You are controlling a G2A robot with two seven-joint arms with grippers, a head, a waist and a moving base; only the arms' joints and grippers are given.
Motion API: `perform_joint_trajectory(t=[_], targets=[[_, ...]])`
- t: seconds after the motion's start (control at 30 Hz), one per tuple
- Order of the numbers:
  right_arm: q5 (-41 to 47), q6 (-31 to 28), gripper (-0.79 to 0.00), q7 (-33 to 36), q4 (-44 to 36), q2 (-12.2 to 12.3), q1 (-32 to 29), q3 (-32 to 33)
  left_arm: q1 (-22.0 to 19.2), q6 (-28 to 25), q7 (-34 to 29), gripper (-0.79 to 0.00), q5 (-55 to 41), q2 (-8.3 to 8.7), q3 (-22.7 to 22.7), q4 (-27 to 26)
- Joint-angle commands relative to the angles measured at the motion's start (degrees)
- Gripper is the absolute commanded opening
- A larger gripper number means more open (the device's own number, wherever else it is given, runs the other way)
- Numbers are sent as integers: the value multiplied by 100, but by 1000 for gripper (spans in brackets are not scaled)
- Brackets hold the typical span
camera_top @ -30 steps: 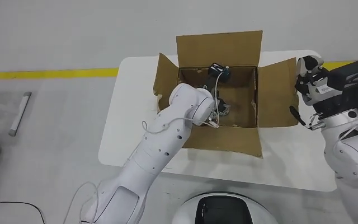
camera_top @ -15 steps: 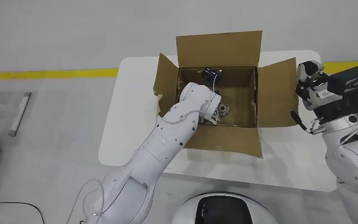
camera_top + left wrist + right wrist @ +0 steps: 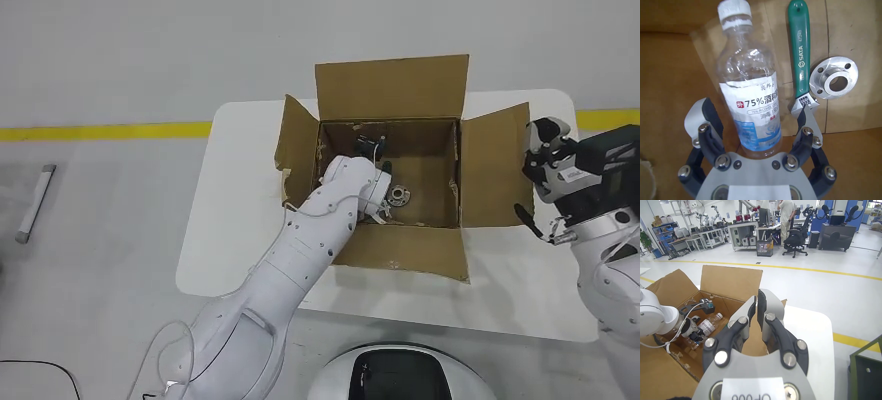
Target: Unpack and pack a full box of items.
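Hanging open inside the cardboard box point(image 3: 392, 88), the left gripper point(image 3: 755, 109) straddles a clear bottle point(image 3: 745, 79) lying on the box floor. One fingertip point(image 3: 806, 114) sits by the head of a green wrench point(image 3: 799, 49), beside a metal flange point(image 3: 833, 77); closing may snag it. The right gripper point(image 3: 756, 306), jaws together, hangs outside the box's side flap.

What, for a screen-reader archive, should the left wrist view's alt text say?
The open left tool straddles a clear, white-capped bottle lying on the cardboard box floor. A green-handled wrench and a metal flange lie beside it.
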Motion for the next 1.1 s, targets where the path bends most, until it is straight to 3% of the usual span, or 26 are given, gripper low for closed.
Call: perform_joint_trajectory(t=[0.0,0.07,0.13,0.17,0.2,0.3,0.33,0.37,0.8,0.93,1.07], targets=[[1,0,-708,9,-8,-2,-22,10,-21,-28,30,0,-11,-33,-5,78],[8,0,-708,16,-13,-4,-36,18,-33,-40,66,0,-21,-61,-17,166],[5,8,-711,16,-18,-6,-42,26,-46,-43,100,-105,-33,-89,-33,246],[6,5,-708,17,-19,-7,-43,26,-54,-40,106,-256,-50,-103,-46,280],[6,4,-705,18,-17,-8,-40,29,-63,-42,114,-357,-49,-117,-50,307],[18,-1,-708,14,-3,-11,-23,35,-94,-70,129,-594,-69,-156,-73,362],[28,2,-705,11,0,-12,-11,42,-112,-80,140,-748,-65,-167,-81,370],[36,7,-702,10,3,-13,0,47,-122,-86,146,-785,-55,-176,-88,388],[211,133,-680,-49,35,-33,49,166,-219,-182,263,-785,28,-207,-308,392],[904,444,-606,-207,16,-79,72,237,-291,-198,164,-785,11,-166,-492,109],[1727,719,-440,-199,40,-118,73,421,-365,-152,14,-785,86,-54,-797,-319]])
